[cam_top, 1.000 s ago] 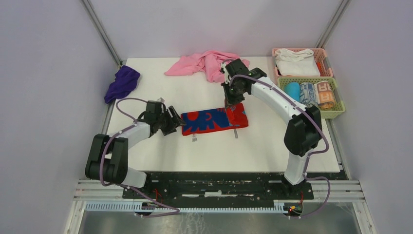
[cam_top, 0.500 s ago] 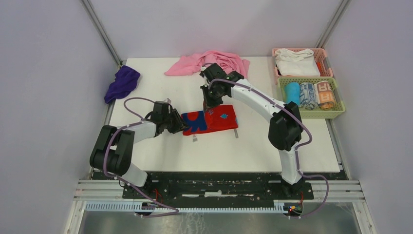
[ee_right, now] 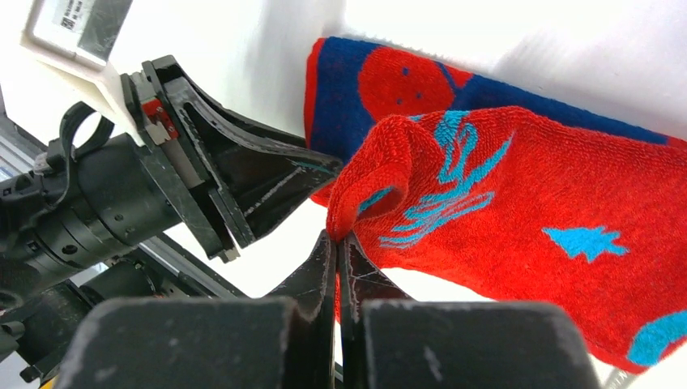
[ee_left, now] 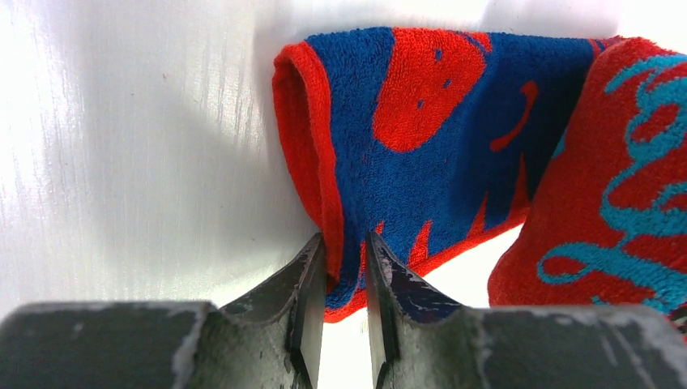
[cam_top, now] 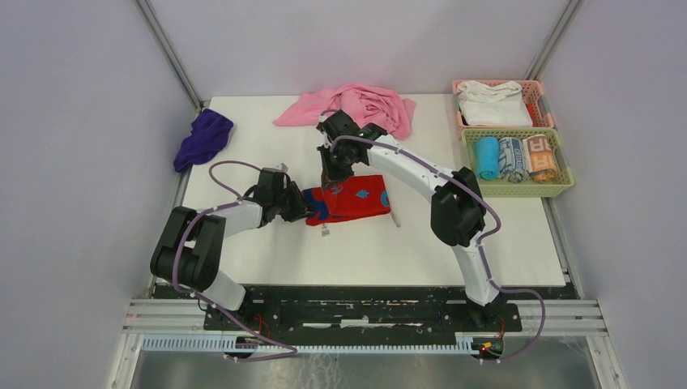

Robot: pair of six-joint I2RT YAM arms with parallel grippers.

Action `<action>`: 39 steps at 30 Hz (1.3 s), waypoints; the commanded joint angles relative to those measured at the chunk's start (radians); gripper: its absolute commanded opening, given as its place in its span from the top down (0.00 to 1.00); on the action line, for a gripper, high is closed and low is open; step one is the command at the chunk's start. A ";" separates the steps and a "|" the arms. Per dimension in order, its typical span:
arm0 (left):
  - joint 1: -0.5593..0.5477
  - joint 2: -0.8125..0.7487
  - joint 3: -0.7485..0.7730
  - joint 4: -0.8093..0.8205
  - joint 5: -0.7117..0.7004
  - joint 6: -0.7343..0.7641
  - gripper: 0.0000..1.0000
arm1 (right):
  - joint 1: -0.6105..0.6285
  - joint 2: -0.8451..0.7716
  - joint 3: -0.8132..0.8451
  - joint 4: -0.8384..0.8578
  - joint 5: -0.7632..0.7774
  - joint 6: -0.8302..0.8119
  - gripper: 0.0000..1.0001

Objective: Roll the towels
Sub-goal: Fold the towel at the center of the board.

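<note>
Pinching the red towel [cam_top: 356,199] at its left hem, the left gripper [ee_left: 344,245] is clamped on the cloth, while the right gripper [ee_right: 338,240] is clenched on a corner folded back over the blue-patterned side. That towel lies just nearer the arms than the pink cloth [cam_top: 360,104]; the purple towel [cam_top: 202,138] sits well left of that cloth.

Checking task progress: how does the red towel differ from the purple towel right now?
Pattern: the red towel carries blue figures; the purple towel is plain.
Pose: the red towel lies mid-table, one end folded back; the purple towel sits bunched at the far-left edge.
Handling: the left gripper and right gripper each pinch the red towel; nothing touches the purple towel.
Shared: both on the table, neither rolled.
</note>
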 commanded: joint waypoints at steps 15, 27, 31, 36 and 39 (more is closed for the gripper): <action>-0.010 -0.020 0.003 -0.083 -0.081 0.013 0.64 | 0.029 0.132 0.027 0.208 -0.043 0.059 0.86; -0.009 -0.239 -0.049 -0.260 -0.252 0.003 0.48 | -0.003 -0.065 -0.181 0.363 -0.054 0.073 0.50; -0.010 -0.327 -0.017 -0.334 -0.285 0.022 0.43 | -0.079 -0.217 -0.437 0.561 -0.122 0.106 0.48; -0.055 -0.383 0.071 -0.339 -0.263 0.005 0.43 | -0.222 -0.354 -0.735 0.830 -0.266 0.197 0.43; -0.104 -0.337 0.120 -0.265 -0.200 -0.028 0.44 | -0.277 -0.395 -0.861 0.952 -0.344 0.226 0.42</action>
